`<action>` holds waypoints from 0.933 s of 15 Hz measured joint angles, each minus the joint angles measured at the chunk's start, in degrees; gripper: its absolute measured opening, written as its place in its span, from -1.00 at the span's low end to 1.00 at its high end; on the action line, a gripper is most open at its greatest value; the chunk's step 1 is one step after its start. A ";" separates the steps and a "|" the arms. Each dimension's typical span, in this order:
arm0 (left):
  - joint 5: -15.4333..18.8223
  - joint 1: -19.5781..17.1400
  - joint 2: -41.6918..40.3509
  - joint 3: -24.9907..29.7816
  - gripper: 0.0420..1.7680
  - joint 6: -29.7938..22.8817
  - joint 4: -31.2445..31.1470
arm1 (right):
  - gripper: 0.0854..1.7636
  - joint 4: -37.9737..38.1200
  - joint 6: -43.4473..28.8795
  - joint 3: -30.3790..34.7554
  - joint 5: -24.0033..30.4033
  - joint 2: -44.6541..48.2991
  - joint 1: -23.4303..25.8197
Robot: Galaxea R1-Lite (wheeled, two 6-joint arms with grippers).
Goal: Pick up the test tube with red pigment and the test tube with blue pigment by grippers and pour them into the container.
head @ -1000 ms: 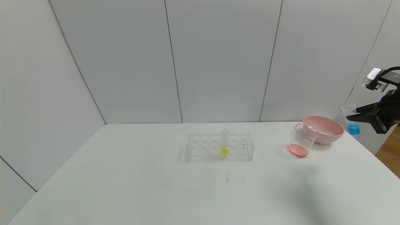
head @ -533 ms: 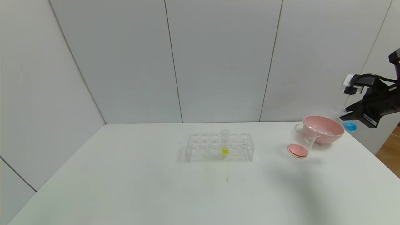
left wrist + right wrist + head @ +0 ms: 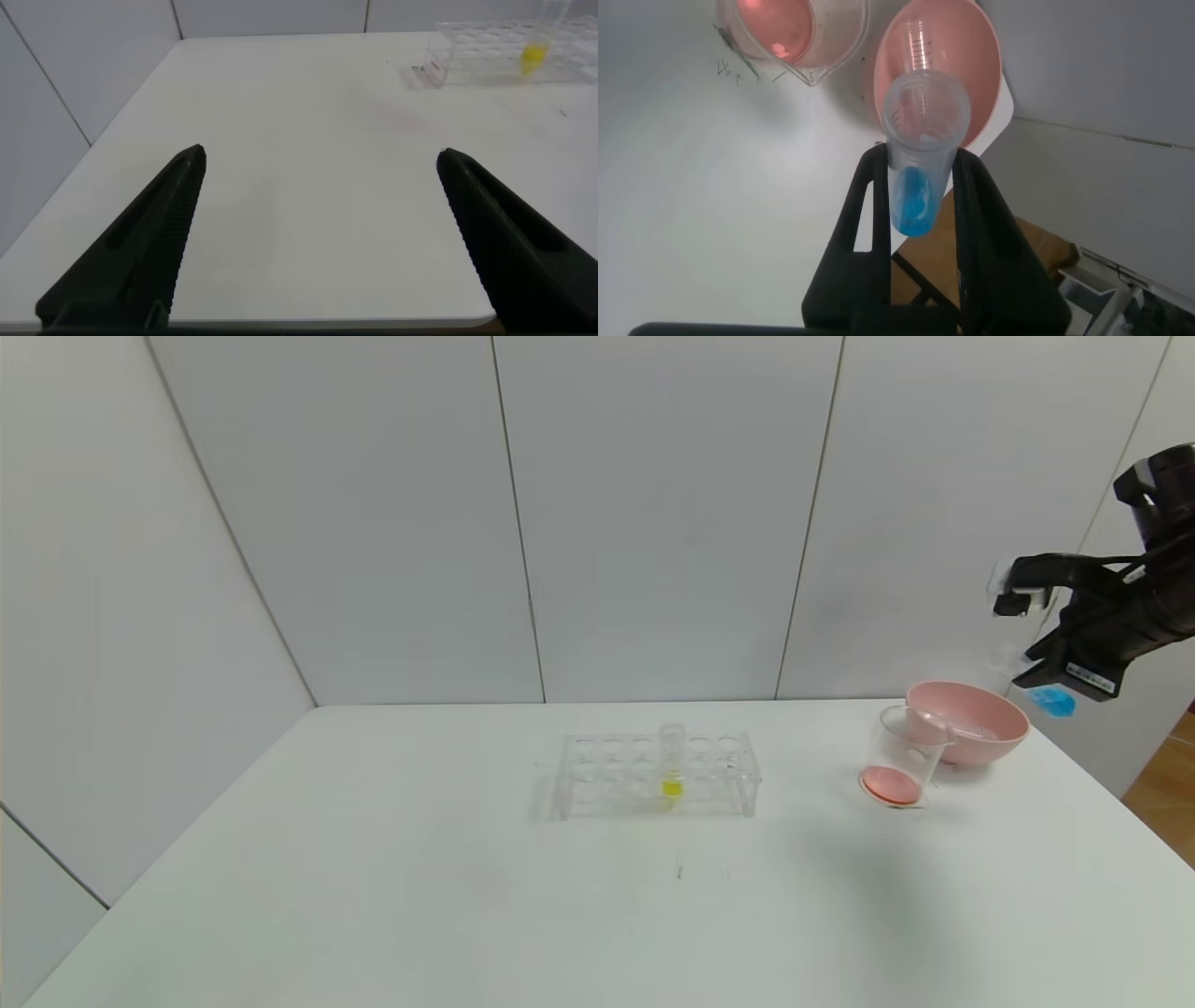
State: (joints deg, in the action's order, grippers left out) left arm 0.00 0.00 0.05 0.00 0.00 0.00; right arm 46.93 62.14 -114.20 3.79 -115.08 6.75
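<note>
Pale grey wall panels close off the back of a white surface (image 3: 373,896), and near its middle stands a clear rack (image 3: 658,775) with one yellow tube (image 3: 672,767) in it. Over at the far right edge the right pincer (image 3: 1038,670) has come in within the last second: it was further out, carrying the blue tube (image 3: 1046,695) nearly upright, and now hangs just beyond the pink bowl (image 3: 966,721), about as high as before, with the tube tipped partway. It is clamped on the blue tube, both fingers (image 3: 868,201) pressing its sides in the wrist view.

The tube's long axis now lies slanted, well short of level. From the head view its blue-filled round end sits low and to the right, while the open mouth points up and left, toward the bowl and the beaker (image 3: 904,767). The wrist view looks nearly straight down its length into the mouth, with bowl and beaker beyond it. The blue liquid is all in the round end, so nothing has spilled.

The beaker stands on the surface just beside the bowl and already has red liquid across its bottom, so I'd judge the red half done and this the carry toward the blue pour. The mouth is not yet over the beaker.

The left pincer (image 3: 318,233) hangs spread wide and empty, held up just off the surface's near edge, well apart from the rack.
</note>
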 joint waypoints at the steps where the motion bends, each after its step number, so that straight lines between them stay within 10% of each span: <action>1: 0.00 0.00 0.00 0.00 1.00 0.02 -0.02 | -0.55 -0.30 0.00 -0.21 -1.12 -0.46 -0.76; 14: 0.00 0.00 0.00 0.00 1.00 0.00 0.00 | -0.55 0.66 -2.28 -0.43 -15.86 -5.07 -8.31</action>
State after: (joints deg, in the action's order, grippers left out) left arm 0.00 0.00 0.05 0.00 0.00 0.00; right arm 47.59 59.86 -114.63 -12.07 -120.15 -1.56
